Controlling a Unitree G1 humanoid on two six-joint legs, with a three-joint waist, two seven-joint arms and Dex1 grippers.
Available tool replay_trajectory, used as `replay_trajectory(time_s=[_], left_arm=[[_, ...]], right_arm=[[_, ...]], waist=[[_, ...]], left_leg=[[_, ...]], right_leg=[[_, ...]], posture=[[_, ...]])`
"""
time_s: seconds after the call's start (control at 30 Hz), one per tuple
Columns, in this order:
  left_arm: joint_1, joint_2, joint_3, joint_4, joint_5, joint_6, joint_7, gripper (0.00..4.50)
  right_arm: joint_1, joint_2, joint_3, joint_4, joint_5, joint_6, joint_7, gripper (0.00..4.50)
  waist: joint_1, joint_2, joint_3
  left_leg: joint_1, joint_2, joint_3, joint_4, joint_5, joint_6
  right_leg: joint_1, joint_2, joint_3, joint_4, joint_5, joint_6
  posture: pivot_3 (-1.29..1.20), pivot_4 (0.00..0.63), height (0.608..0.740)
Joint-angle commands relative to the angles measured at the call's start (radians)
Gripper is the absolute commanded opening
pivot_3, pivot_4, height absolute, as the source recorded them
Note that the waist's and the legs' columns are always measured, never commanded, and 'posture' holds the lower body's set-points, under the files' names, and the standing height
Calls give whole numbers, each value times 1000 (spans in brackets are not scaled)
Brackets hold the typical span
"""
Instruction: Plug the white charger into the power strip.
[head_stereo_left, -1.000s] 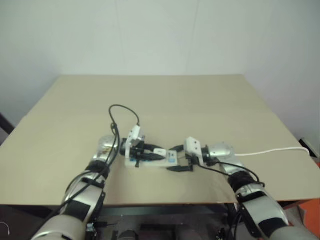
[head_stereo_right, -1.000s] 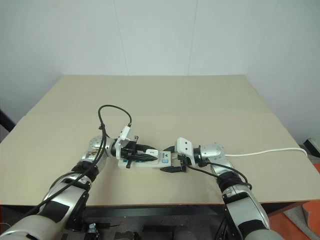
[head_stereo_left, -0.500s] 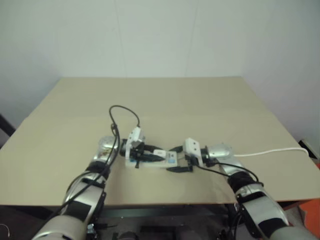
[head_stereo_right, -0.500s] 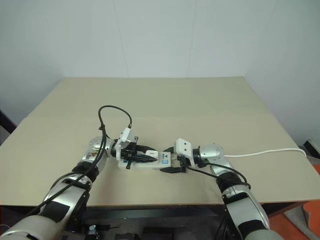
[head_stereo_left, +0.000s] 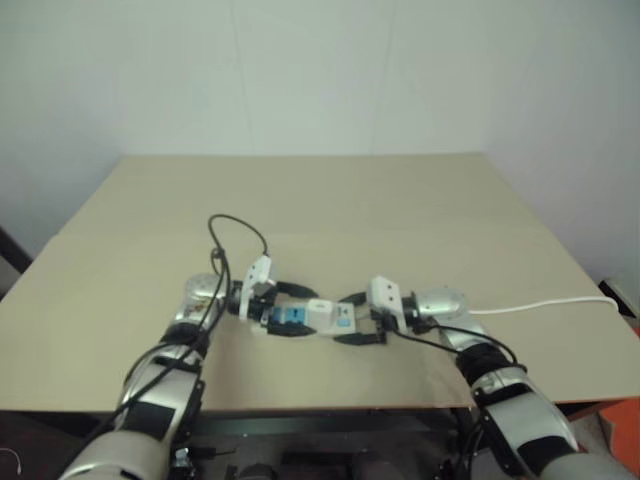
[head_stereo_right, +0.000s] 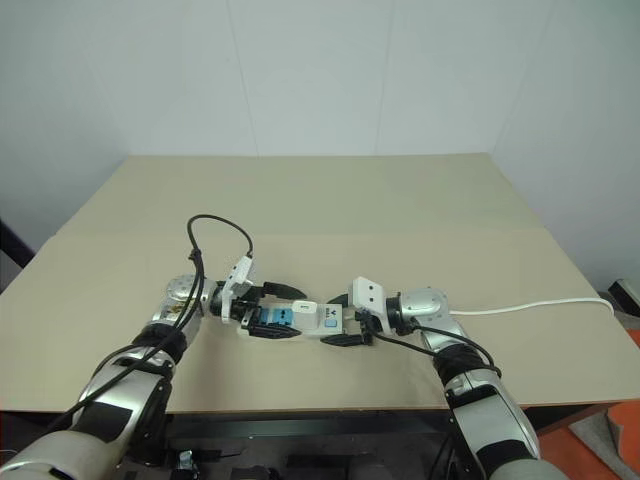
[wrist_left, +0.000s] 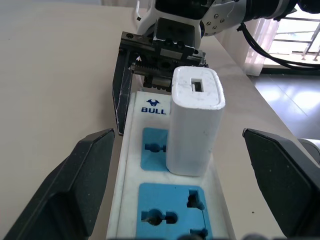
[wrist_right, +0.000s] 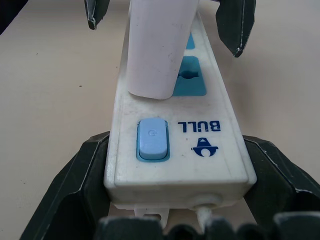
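The power strip (head_stereo_left: 298, 318) lies on the table near its front edge, its blue socket faces up. The white charger (wrist_left: 195, 127) stands upright in a socket close to the strip's switch end. My left gripper (head_stereo_left: 291, 312) is open, and its fingers (wrist_left: 82, 182) stand wide on either side of the strip, apart from the charger. My right gripper (head_stereo_left: 350, 320) is shut on the strip's switch end (wrist_right: 175, 145), one finger (wrist_right: 82, 192) against each long side.
The strip's thin white cord (head_stereo_left: 545, 301) runs off to the table's right edge. A black cable loop (head_stereo_left: 235, 232) rises from my left wrist. The tan table (head_stereo_left: 330, 200) stretches far behind the strip, and its front edge (head_stereo_left: 330, 405) is close below.
My left gripper has opened, let go of the charger and drawn back slightly to the left. The charger stays upright in the strip. The right gripper has not moved.
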Motion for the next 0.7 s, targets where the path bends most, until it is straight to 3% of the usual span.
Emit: replay_trajectory(time_s=[0.03,0.07,0.17,0.23,0.47,0.7], left_arm=[[28,89,-70,-105,-88,52,-2,4478],[31,112,-75,-142,-122,69,-2,4478],[45,189,-71,-245,-219,130,-2,4500],[68,254,-71,-315,-273,156,-2,4500],[192,466,31,-490,-357,209,-2,4500],[416,695,187,-567,-384,218,-2,4500]], right_arm=[[-3,-13,-41,19,6,90,-46,3400],[-1,-14,-49,7,14,97,-49,3400],[17,-41,-59,-37,10,80,-48,4433],[36,-70,-66,-82,15,73,-38,4473],[176,-241,-132,-379,106,127,43,4473],[397,-531,-307,-636,247,173,136,4473]], waist=[[-6,0,1],[-7,0,2],[-2,0,4],[4,0,5],[20,2,8],[41,6,18]], left_leg=[[-1,0,0,0,0,0],[-2,0,0,0,0,0],[-13,0,-1,1,0,0],[-24,0,-1,1,0,0],[-40,0,0,0,-2,0],[-41,0,2,-1,-3,2]], right_leg=[[-1,0,0,0,0,0],[-2,0,0,0,0,0],[-12,0,-1,1,1,1],[-22,0,-1,1,1,1],[-35,-3,-2,-5,3,-3],[-36,-4,-3,-7,0,1]], posture=[[0,150,740],[0,150,740],[0,150,740],[0,150,740],[0,150,740],[0,150,740]])
